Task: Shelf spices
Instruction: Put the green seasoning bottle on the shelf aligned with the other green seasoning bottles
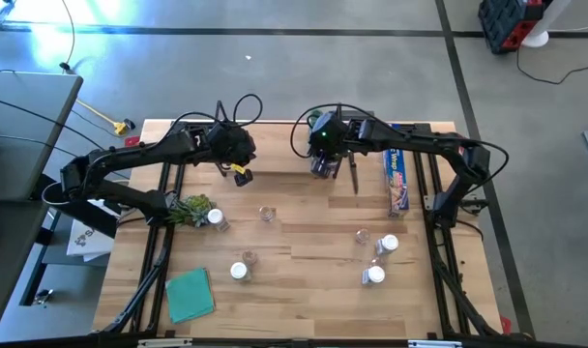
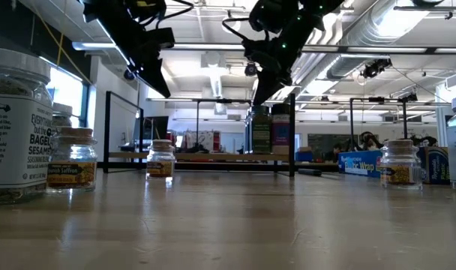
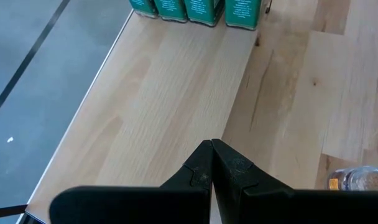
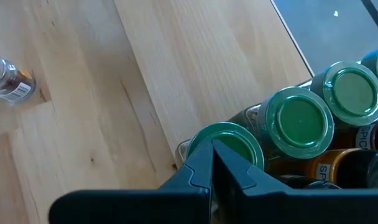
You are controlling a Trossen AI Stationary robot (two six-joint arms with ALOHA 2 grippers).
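Both end effectors are clenched with nothing between the fingers: the left end effector [image 3: 211, 163] hangs over the bare light-wood shelf [image 3: 158, 106] at the far edge of the desk [image 1: 304, 280], and the right end effector [image 4: 212, 163] hangs just above a row of green-lidded spice jars [image 4: 299, 119] standing together on that shelf. More spice jars stand scattered on the desk in front, among them a big jar [image 2: 14, 127] whose label reads "EVERYTHING... BAGEL SESAME" and a small jar [image 2: 72, 160] with an orange label I cannot read. A blue box [image 2: 361, 162] marked "Wrap" lies on the desk to the right of the shelf.
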